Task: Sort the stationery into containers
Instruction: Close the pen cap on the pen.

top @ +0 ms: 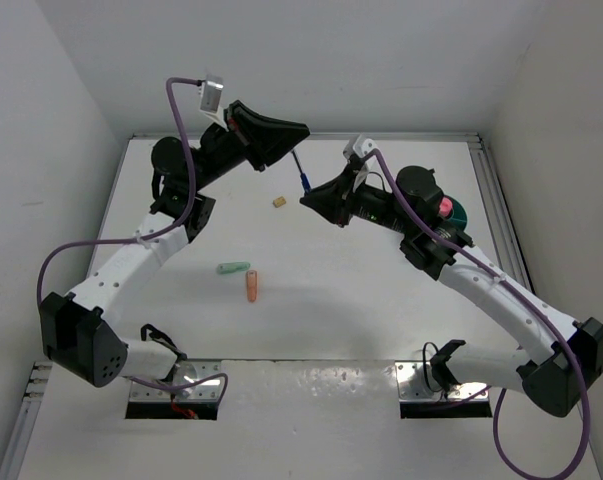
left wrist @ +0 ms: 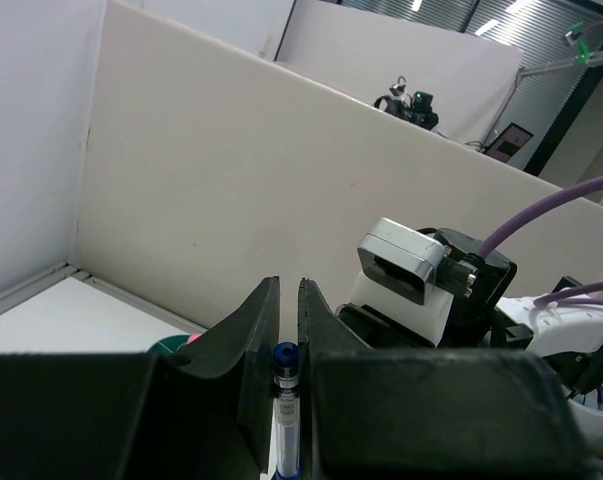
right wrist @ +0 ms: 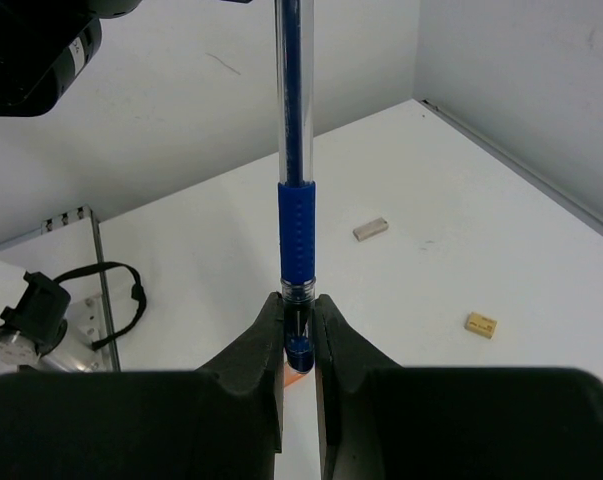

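A dark-blue pen hangs in the air between my two grippers at the back middle. My left gripper is shut on its upper end; the pen's blue end cap sits between the jaws of the left gripper. My right gripper is shut on its lower end, with the blue grip rising above the right gripper. The teal cup stands behind my right arm with a pink-red marker in it. A mint-green stub and an orange stub lie mid-table.
A small tan piece lies left of the pen; the right wrist view shows it and a pale eraser-like piece. White walls enclose the table on three sides. The cup's rim shows low in the left wrist view.
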You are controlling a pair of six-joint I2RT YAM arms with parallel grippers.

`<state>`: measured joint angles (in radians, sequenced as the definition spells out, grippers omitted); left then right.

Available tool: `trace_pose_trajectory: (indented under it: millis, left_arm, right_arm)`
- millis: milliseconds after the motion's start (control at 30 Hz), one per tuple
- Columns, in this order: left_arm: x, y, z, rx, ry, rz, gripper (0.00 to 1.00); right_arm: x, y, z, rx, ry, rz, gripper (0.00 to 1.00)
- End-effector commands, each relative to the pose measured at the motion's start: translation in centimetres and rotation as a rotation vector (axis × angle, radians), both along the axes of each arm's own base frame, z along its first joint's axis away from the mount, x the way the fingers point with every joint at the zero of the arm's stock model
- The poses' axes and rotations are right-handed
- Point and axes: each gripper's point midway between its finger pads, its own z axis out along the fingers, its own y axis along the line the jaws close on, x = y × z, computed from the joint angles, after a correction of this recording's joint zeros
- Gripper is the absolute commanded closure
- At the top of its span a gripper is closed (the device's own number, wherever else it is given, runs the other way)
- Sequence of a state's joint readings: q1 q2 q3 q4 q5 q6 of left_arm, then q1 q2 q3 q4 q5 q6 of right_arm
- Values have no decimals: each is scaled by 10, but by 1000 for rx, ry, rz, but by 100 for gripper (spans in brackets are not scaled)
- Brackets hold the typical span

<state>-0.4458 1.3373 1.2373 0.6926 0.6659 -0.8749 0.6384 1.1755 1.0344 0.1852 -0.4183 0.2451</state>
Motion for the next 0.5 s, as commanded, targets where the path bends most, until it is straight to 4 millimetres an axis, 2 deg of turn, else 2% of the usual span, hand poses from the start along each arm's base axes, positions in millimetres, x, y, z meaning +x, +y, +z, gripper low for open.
trace_pose_trajectory:
  millis: [0, 167, 300, 333, 467]
  left_arm:
    - [-26, -36, -89, 216, 244, -231, 100]
    - [-27, -38, -94, 223, 256, -239, 100]
    - [-20, -36, -90, 221, 242, -221, 100]
    - [-19, -35, -81, 215, 219, -215, 100]
    - [-4, -28, -66, 208, 187, -180, 100]
  right_arm:
    - [-20, -20, 153, 322, -434, -35, 100]
    - [-20, -21, 156, 325, -441, -35, 100]
    - [-20, -20, 150, 311, -428, -31, 100]
    - [-20, -20, 146, 302, -421, -30, 100]
    - [-17, -20, 128, 271, -383, -40, 100]
